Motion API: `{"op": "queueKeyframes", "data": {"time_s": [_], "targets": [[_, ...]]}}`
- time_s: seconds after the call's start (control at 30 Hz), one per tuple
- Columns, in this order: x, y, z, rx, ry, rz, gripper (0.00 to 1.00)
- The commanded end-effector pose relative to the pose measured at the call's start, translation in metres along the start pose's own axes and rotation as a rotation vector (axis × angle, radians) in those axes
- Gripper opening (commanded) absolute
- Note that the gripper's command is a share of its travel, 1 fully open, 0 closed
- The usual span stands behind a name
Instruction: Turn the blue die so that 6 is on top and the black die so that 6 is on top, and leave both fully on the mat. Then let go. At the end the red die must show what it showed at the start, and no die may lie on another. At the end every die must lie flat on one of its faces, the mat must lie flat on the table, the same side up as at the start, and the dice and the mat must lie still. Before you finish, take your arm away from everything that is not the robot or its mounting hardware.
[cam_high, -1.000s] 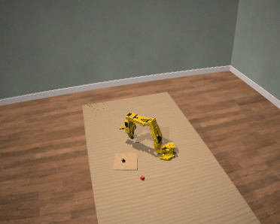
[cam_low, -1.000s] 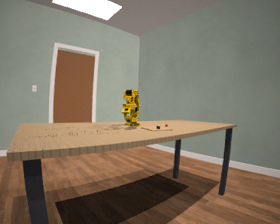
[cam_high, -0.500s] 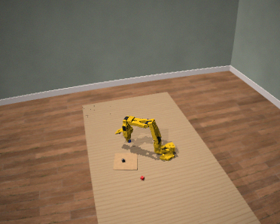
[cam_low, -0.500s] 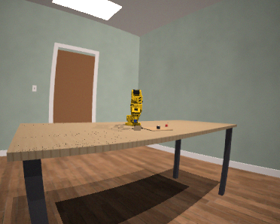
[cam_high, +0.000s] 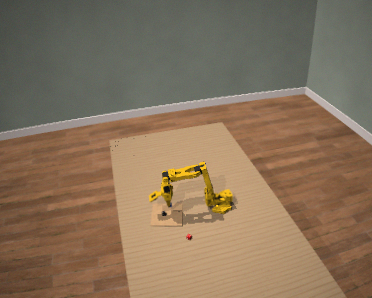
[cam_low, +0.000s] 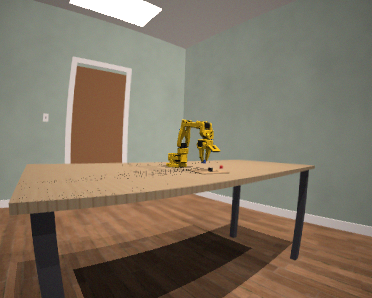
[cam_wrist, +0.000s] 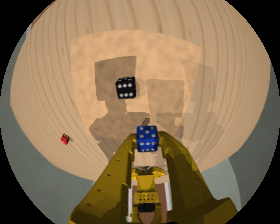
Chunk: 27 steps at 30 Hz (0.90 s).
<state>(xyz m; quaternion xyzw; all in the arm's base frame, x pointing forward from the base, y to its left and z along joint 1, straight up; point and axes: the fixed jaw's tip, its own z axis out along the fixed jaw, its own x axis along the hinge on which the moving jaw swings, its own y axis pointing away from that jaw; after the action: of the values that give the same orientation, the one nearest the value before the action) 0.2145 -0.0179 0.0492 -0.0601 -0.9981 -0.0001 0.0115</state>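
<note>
My gripper (cam_high: 170, 205) (cam_low: 203, 161) (cam_wrist: 148, 141) is shut on the blue die (cam_low: 204, 162) (cam_wrist: 147, 135) and holds it above the mat (cam_high: 173, 221) (cam_wrist: 165, 44). The blue die shows two faces with white pips in the wrist view; I cannot read their counts surely. The black die (cam_high: 164, 213) (cam_low: 210, 169) (cam_wrist: 126, 88) rests on the mat, ahead of the fingertips in the wrist view. Rows of white pips face the wrist camera, but the faces are hard to separate. The red die (cam_high: 189, 237) (cam_low: 221, 167) (cam_wrist: 65, 139) lies on the table, off the mat.
The wooden table (cam_high: 240, 250) (cam_low: 125, 182) carries the arm's base (cam_high: 220, 201) (cam_low: 177, 160), to the right of the mat in the top view. The arm's shadow falls across the mat and around the black die.
</note>
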Motion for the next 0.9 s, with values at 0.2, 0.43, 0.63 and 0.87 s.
{"op": "queueKeyframes", "data": {"time_s": [0.2, 0.43, 0.63, 0.87], "targets": [[-0.005, 0.0164, -0.0109, -0.002, -0.069, -0.068, 0.0], [-0.005, 0.0164, -0.0109, -0.002, -0.069, -0.068, 0.0], [-0.005, 0.0164, -0.0109, -0.002, -0.069, -0.068, 0.0], [-0.004, 0.0163, -0.0125, -0.003, -0.085, -0.069, 0.0]]}}
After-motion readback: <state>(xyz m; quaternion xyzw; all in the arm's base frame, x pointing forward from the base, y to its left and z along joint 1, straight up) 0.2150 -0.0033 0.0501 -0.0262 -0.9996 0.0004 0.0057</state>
